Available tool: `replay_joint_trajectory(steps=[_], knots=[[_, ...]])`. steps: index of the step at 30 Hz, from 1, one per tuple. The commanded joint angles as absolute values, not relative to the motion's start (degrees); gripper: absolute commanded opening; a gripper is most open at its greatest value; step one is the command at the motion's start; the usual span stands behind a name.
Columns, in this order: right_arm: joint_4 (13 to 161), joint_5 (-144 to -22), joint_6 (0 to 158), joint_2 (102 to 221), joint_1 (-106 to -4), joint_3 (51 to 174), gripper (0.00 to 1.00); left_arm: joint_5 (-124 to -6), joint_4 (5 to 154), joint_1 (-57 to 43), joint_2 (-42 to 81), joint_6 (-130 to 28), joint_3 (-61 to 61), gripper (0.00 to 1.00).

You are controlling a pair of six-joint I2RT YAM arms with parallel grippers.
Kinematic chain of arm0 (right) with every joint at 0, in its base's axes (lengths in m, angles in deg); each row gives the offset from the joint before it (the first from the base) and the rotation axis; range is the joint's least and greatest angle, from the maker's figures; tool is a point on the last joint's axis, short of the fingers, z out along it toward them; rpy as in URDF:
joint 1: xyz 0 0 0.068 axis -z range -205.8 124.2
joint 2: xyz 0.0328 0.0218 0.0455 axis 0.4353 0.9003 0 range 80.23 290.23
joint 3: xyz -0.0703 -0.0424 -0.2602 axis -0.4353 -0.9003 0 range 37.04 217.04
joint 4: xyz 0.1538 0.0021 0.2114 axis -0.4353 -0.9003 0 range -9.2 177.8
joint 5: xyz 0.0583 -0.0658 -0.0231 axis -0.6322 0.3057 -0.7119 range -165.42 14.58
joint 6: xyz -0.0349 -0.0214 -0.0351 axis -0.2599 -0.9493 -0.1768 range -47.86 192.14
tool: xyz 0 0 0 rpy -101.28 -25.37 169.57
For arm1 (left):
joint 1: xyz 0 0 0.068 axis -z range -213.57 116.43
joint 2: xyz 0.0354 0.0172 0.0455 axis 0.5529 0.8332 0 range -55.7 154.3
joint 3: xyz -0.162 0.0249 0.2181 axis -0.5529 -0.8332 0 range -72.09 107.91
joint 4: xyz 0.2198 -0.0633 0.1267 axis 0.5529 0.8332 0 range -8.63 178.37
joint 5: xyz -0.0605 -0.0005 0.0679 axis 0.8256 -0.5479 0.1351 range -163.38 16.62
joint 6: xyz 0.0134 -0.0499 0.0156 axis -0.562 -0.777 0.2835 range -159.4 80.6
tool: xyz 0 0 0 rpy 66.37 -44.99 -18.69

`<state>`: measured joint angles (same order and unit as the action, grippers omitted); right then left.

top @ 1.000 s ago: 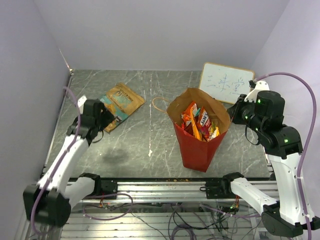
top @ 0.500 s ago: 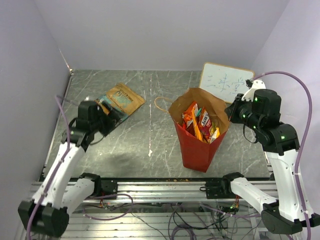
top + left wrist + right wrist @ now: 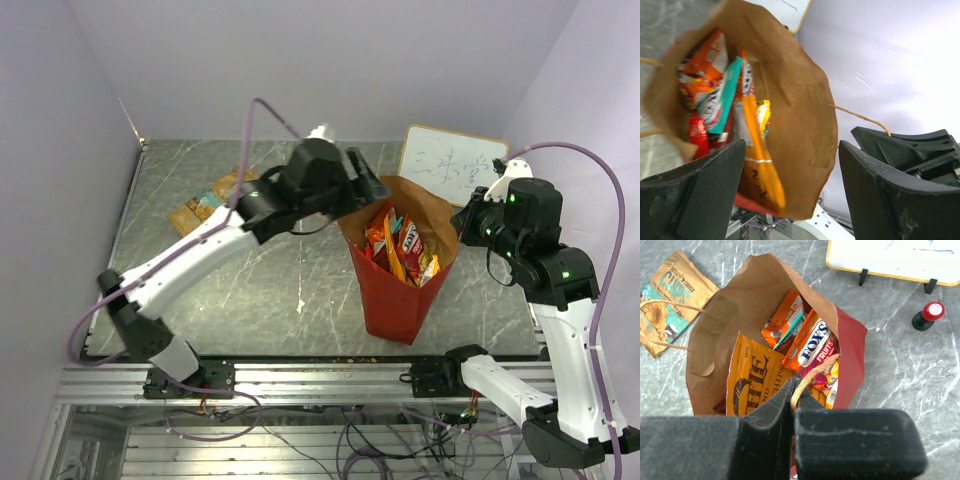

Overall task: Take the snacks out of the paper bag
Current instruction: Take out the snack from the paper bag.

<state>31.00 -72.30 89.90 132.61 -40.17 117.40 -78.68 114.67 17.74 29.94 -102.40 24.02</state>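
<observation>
While right gripper (image 3: 793,400) clamps thin orange cord handle (image 3: 799,385) of red paper bag (image 3: 395,295), left gripper (image 3: 791,150) gaping, empty, above colourful snack packets (image 3: 812,342).

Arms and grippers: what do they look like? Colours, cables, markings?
Left arm and right arm: white links, black joints, a lilac cable looping along each. Green lights on the right arm's joints. Left gripper and right gripper: black, two blocky fingers.

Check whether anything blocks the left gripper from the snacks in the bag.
Nothing visible does. The left gripper hangs open at the mouth of the paper bag, with the snacks exposed inside. The right gripper pinches the cord handle at the rim.
</observation>
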Motion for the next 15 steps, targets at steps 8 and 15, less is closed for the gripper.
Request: replay_joint_trajectory(steps=[8,15], knots=[[33.67,-71.27,89.75,132.06,-40.34,119.35,0.0,-94.39,137.41,29.84,50.82,-104.56,51.02,0.79],[33.3,-70.97,89.42,131.95,-40.31,119.54,0.0,-95.63,141.94,31.97,55.05,-104.81,52.64,0.72]])
